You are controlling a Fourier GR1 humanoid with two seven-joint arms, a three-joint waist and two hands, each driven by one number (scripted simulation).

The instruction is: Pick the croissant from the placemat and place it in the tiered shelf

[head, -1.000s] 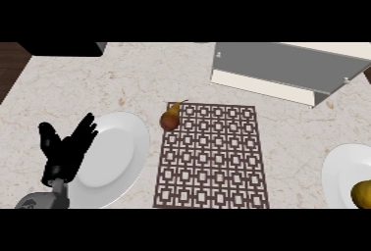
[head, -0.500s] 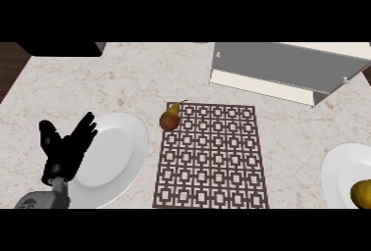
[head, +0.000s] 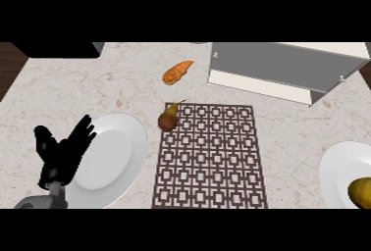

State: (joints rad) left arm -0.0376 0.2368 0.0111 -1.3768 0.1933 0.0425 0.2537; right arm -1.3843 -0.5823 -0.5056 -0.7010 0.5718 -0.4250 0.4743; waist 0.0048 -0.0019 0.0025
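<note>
Croissant (head: 177,72) now shows on the counter (head: 116,83), off the placemat (head: 210,157), just left of the tiered shelf (head: 282,68) & well beyond the left hand (head: 64,149) fingertips; absent 0.5 s ago. Fingers straight, resting over plate (head: 116,152), holding nothing. R hand not visible. Croissant isn't in shelf.

The robot's left hand (head: 64,149) shows at the lower left of the head view, fingers straight and spread, pointing up and slightly right, the thumb set apart on the left side. Its black wrist narrows down to a grey forearm (head: 39,202) that enters from the bottom edge. The hand holds nothing. The right hand is out of view
</note>
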